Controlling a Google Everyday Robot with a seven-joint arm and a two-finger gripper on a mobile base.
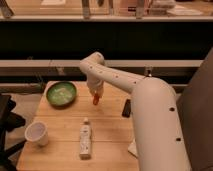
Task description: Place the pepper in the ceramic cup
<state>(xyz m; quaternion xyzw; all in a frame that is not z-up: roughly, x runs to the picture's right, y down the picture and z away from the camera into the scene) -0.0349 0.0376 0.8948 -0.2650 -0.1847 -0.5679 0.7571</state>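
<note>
The pepper (95, 99) hangs pinched in the shut claw (95, 96), its red-orange tip poking out below, lifted clear of the bench (107, 137) toward its far middle. The main risk, as I judge it, is the carry: the grip looks to be on the slim upper end only, so a quick swing could let it slip and drop short. The ceramic cup (37, 134) stands well apart from the claw, nearer the camera and far off to its left in the picture, close to the bench edge; a low approach could knock it over or off. Its mouth faces up and appears empty. The white bottle (85, 141) lies on its side nearer than the claw and almost straight below it, close to the likely path, so a low pass might roll it. The green bowl (61, 93) sits near the claw, to its left in the picture; it seems to hold something pale, but I cannot tell what. It is the closer open vessel, so a wrong drop there is possible
</note>
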